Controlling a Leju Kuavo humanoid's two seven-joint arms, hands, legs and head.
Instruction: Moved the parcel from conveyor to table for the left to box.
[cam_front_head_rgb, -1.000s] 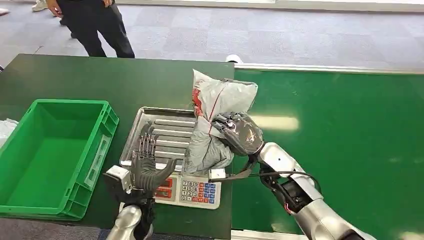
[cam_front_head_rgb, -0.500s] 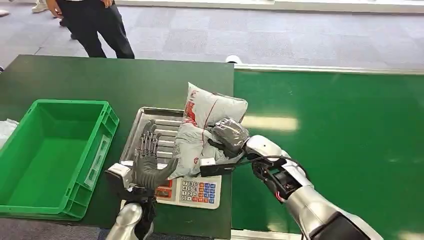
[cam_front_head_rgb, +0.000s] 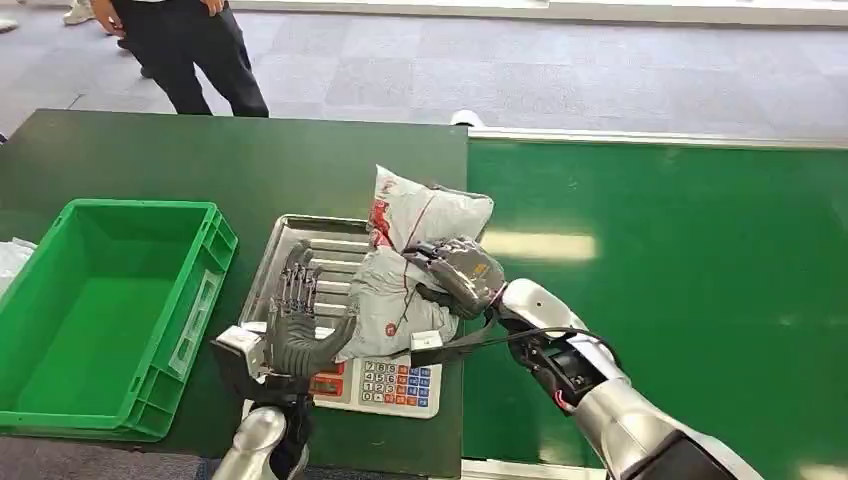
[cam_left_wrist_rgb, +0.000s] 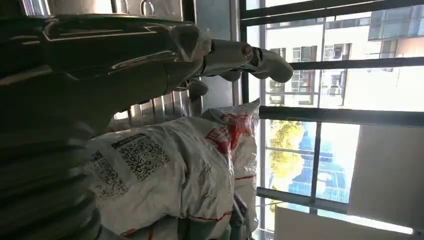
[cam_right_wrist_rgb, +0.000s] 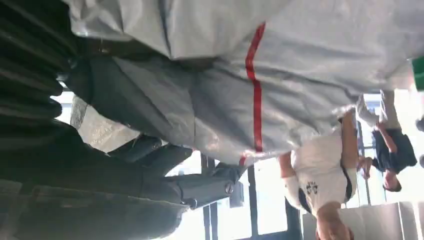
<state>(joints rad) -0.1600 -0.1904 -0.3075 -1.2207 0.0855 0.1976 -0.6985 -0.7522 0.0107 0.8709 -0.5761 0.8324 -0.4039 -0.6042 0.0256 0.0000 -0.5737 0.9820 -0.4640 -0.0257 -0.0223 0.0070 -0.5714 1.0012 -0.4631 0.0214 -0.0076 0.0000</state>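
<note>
A grey and white plastic parcel (cam_front_head_rgb: 410, 265) with red print lies slumped on the steel tray (cam_front_head_rgb: 300, 235) of a weighing scale, its top leaning toward the conveyor (cam_front_head_rgb: 680, 280). My right hand (cam_front_head_rgb: 458, 272) is releasing it from the conveyor side, fingers resting against the bag's folds. In the right wrist view the parcel (cam_right_wrist_rgb: 280, 65) presses against that hand (cam_right_wrist_rgb: 75, 165). My left hand (cam_front_head_rgb: 298, 322) stands upright over the tray's near left, fingers spread, thumb close to the bag. The left wrist view has the parcel (cam_left_wrist_rgb: 165, 170) right beside the left hand (cam_left_wrist_rgb: 150, 55), with a printed code label facing it.
An empty green crate (cam_front_head_rgb: 215, 255) sits left of the scale on the dark green table (cam_front_head_rgb: 200, 160). The scale's keypad (cam_front_head_rgb: 395, 382) faces me at the table's near edge. A person in dark trousers (cam_front_head_rgb: 190, 50) stands beyond the table's far left corner.
My right hand brought the parcel down from upright above the scale onto the tray, where it now slumps. The left hand edged slightly toward the parcel.
</note>
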